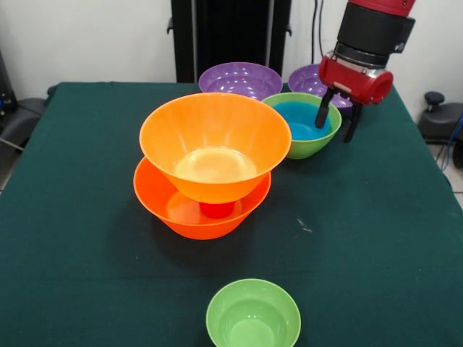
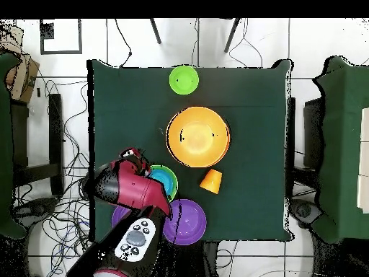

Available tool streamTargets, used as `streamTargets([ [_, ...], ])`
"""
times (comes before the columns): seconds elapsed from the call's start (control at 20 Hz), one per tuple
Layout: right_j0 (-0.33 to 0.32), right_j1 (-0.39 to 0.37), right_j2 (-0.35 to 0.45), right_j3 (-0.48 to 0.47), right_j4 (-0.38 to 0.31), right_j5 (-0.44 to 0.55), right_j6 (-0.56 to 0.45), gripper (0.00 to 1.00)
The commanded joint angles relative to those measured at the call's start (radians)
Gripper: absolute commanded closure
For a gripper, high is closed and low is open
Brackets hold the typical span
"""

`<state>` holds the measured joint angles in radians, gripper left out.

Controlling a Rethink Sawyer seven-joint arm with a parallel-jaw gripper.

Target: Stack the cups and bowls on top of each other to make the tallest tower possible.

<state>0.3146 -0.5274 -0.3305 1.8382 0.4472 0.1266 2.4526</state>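
Orange bowls [image 1: 215, 144] form the tower mid-worktop [image 1: 376, 238] in the front view, the upper propped on a red cup [image 1: 216, 210]; far right, the spread gripper [image 1: 338, 119] hovers by a green bowl's [image 1: 315, 144] rim. Overhead, an orange cup [image 2: 211, 180] lies near the tower [image 2: 198, 135].

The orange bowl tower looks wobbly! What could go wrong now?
The top orange bowl sits perched on a small red cup inside the bottom orange bowl, so a bump might tip it. The gripper hovers by the green bowl's rim and could knock the purple bowl behind.
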Motion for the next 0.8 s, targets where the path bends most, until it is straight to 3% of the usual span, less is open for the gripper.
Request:
streamTargets([
  [0.05, -0.063, -0.043, 0.149, 0.089, -0.036, 0.152, 0.061, 0.0],
  [0.45, -0.184, -0.047, 0.26, 0.134, -0.06, 0.122, 0.01, 0.0],
  [0.8, -0.236, -0.009, 0.289, 0.113, -0.105, 0.075, 0.0, 0.0],
])
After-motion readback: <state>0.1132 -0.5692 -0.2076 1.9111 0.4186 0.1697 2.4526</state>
